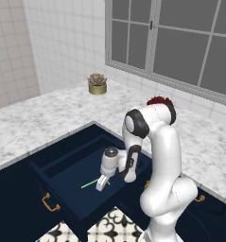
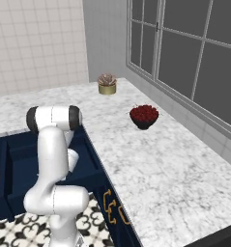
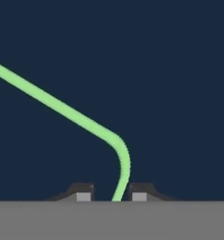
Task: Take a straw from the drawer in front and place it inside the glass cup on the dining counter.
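Straw (image 3: 62, 108) first: we see it as a thin light-green line across the dark navy floor of the open drawer (image 1: 62, 156), and in the hand view its near end runs down between our two dark fingertips (image 3: 84, 192). The jaws stand close on either side of it, narrowed around the stick, though we cannot tell whether they are already pressing on it. From the left base view, the gripper (image 1: 101, 184) points down into the drawer at one end of the straw, with the rest of the stick lying out to the side on the drawer floor.

We judge the end was chosen because the stick is so slim — a pinch near a tip leaves most of its length free to go into a cup later. The bend near our fingers is part of the straw's own shape.

Around the drawer, a white-grey marble worktop (image 2: 165, 169) wraps the corner beneath large windows (image 2: 194, 53); a potted succulent (image 2: 107, 83) and a dark bowl of red fruit (image 2: 144, 116) sit on it. Patterned tile (image 1: 109, 224) covers the floor below.
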